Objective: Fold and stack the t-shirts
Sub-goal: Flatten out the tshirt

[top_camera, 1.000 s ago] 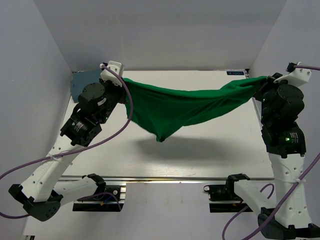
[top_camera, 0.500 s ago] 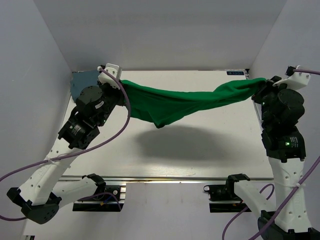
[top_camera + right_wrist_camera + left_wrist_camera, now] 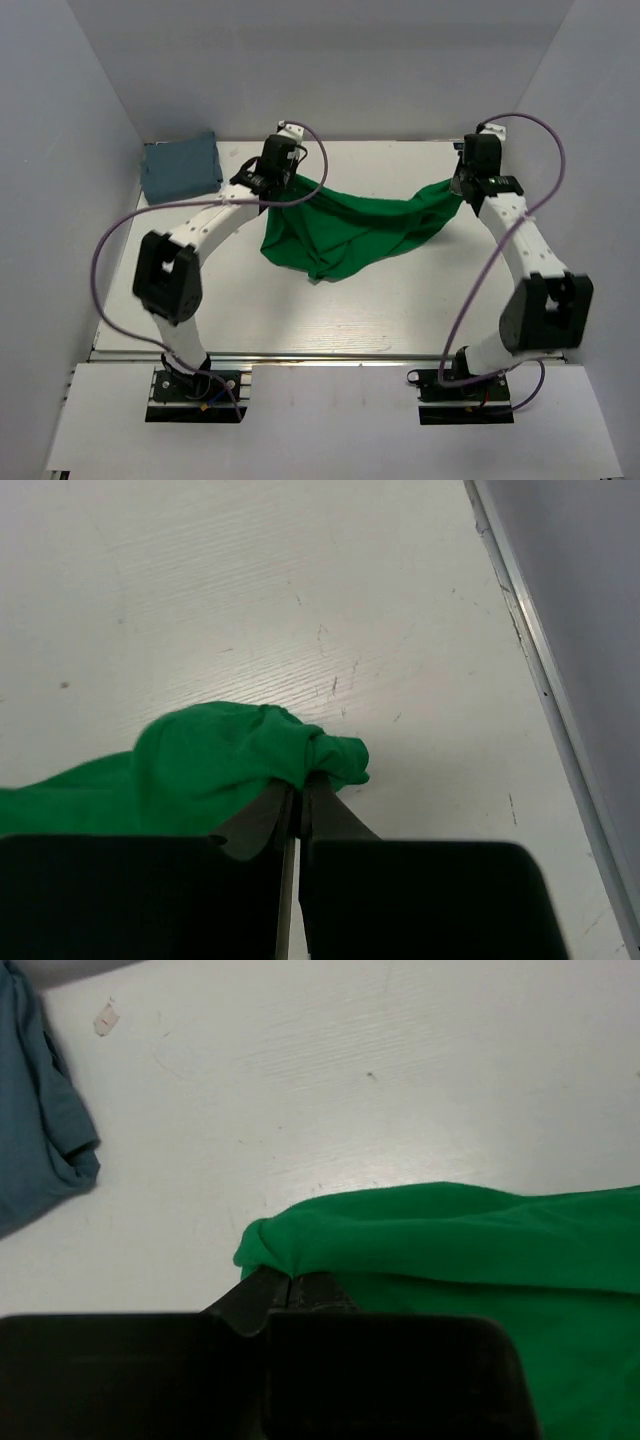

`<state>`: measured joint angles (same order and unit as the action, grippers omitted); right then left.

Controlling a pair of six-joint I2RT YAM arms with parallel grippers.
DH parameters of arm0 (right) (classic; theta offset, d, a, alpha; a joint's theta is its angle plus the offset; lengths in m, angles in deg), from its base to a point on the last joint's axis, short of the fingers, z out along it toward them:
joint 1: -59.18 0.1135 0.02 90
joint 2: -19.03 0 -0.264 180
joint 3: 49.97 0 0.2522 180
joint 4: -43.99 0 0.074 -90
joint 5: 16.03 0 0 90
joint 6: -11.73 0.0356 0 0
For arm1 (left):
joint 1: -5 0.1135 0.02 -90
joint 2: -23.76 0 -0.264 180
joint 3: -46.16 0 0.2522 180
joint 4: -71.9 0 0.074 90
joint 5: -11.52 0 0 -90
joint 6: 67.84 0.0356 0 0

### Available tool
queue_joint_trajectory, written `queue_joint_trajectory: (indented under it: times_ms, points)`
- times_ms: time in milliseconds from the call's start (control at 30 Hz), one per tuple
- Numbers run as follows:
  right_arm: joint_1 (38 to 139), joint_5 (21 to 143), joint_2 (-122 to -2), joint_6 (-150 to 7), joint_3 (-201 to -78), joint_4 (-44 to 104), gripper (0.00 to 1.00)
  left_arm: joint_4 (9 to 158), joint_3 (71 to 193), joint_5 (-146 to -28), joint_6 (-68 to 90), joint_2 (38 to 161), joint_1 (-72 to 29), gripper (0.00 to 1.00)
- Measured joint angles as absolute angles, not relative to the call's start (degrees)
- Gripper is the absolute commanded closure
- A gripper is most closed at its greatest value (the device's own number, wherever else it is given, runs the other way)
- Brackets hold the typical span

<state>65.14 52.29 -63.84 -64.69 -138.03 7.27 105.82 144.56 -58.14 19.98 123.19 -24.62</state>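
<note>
The bright green t-shirt is held stretched between both grippers near the far side of the table, its middle sagging in loose folds onto the surface. My left gripper is shut on the shirt's left end. My right gripper is shut on the shirt's right end. The slate grey-blue t-shirt lies folded in the far left corner, apart from both grippers; its edge shows in the left wrist view.
White walls enclose the table on the left, back and right. The table's right edge rail runs close to my right gripper. The arm bases sit at the near edge.
Both arms have lowered. The green shirt went from hanging taut in the air to resting on the table, and the grippers have come closer together.
</note>
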Motion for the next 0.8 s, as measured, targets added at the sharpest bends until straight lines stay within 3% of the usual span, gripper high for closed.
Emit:
queue_joint_trajectory:
  times_ms: [233,333,367,433,467,667,800]
  points:
    - [62.4,56.3,-81.2,-66.8,-146.8,9.8,1.00,103.8,159.9,-60.6,20.0,143.7,-18.6,1.00]
    - [61.7,58.4,-85.5,-67.8,-149.7,11.1,1.00,103.5,165.3,-62.9,20.7,149.5,-17.4,0.36]
    - [61.4,59.0,-87.2,-68.2,-151.2,11.3,0.74,103.8,167.6,-63.7,20.7,151.5,-17.2,0.01]
    - [61.1,59.8,-90.6,-68.4,-154.2,12.1,0.24,103.7,171.6,-65.0,20.7,154.9,-17.0,0.00]
    - [61.0,59.9,-92.7,-68.6,-156.2,12.0,0.10,104.6,173.5,-65.5,20.7,156.3,-17.0,0.00]
    - [60.5,60.9,-98.3,-69.3,-161.8,10.2,0.10,107.4,176.6,-67.9,20.4,157.6,-16.6,0.00]
    - [60.4,61.3,-95.1,-68.6,-158.1,10.7,0.10,108.2,168.6,-70.3,19.6,151.7,-16.5,0.00]
